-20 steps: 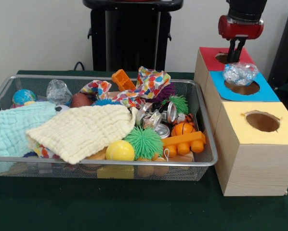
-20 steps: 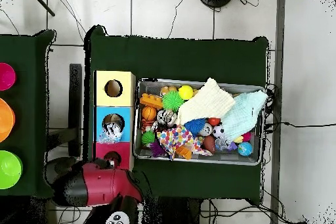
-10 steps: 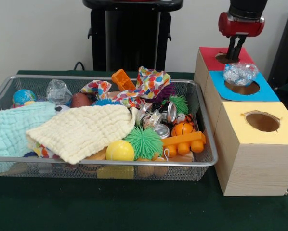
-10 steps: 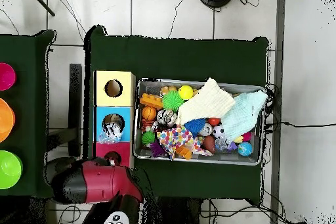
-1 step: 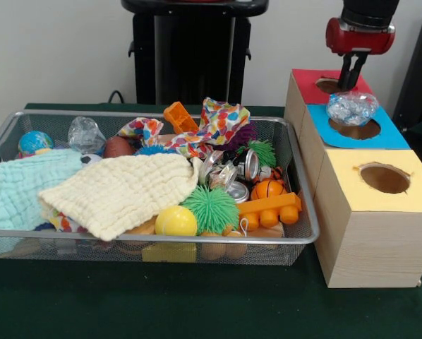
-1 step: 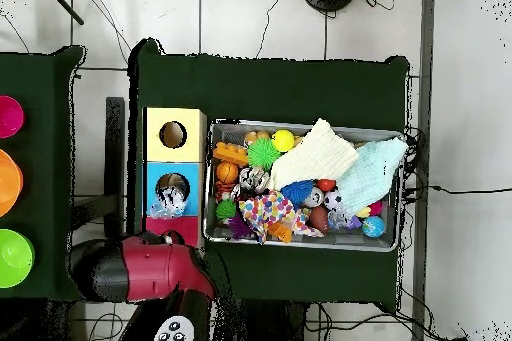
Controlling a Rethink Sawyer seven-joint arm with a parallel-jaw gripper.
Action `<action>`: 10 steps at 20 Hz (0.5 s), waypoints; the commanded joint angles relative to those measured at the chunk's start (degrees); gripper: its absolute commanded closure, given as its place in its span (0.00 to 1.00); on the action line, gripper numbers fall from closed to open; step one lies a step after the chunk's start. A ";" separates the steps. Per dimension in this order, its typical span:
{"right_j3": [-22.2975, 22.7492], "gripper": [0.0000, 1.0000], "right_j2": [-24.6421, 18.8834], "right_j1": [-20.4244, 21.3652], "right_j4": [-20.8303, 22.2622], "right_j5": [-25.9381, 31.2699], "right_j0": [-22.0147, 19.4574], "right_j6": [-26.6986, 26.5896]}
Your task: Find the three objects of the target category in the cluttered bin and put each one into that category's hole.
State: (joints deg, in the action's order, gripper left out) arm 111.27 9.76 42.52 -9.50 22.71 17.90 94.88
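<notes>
A crinkly clear and silver bag (image 5: 351, 107) lies loose on the blue box (image 5: 394, 135), at the far rim of its hole; from overhead the bag (image 6: 172, 198) sits over that hole. My gripper (image 5: 350, 76) hangs above and just behind it, over the red box (image 5: 308, 83). It is open, holds nothing and is clear of the bag. In the overhead view the red arm (image 6: 150, 271) hides the gripper and most of the red box. The wire bin (image 5: 161, 239) holds a jumble of toys and cloths.
A yellow box (image 5: 352, 169) with a round hole stands nearest, in line with the blue and red ones. In the bin lie a cream cloth (image 5: 123, 191), a pale blue cloth (image 5: 17, 191), a green spiky ball (image 5: 209, 208), a yellow ball (image 5: 176, 221) and another crinkly bag (image 5: 85, 134).
My gripper has risen and drifted slightly right, away from the bag. The bag has stayed on the blue box, and the bin's contents have not moved.
</notes>
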 commanded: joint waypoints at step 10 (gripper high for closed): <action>-7.08 1.00 -1.96 -5.55 -1.84 3.12 -2.64 11.16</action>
State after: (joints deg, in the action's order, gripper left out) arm 107.99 9.81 40.42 -9.52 23.19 17.82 94.88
